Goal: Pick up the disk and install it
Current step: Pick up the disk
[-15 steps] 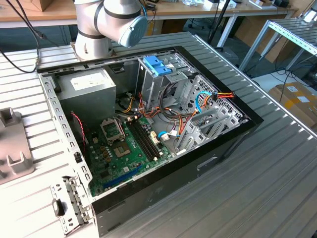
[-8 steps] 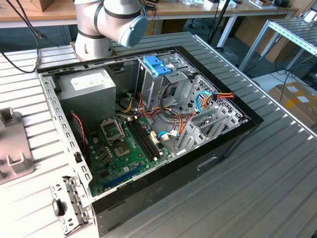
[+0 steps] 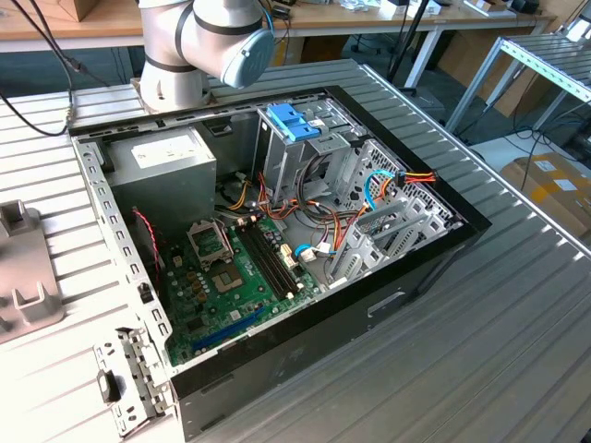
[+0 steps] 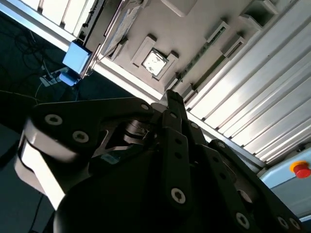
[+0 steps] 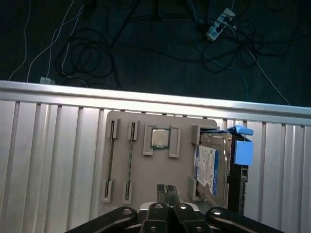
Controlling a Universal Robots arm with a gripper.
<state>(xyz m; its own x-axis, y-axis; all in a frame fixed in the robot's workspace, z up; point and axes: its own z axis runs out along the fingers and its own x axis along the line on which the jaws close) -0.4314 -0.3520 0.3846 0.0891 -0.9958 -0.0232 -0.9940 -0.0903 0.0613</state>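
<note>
Ribbed metal tabletop [image 3: 517,351], grey holder plate [image 3: 18,277] at 9 o'clock of the open case [image 3: 369,314]; disk [image 5: 211,167], rectangular slab with blue plastic rails, slotted in it; black gripper [image 5: 167,187] looks pinched closed, empty

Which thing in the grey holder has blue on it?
The disk, at one end of the holder, beside the chip. The square chip and the two thin sticks show no blue.

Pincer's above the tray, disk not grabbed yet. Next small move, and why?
Probably shift the pincer across to the disk and open it: jaws look shut and empty, centred nearer the chip, while the disk sits untouched on the tray beside it.
</note>
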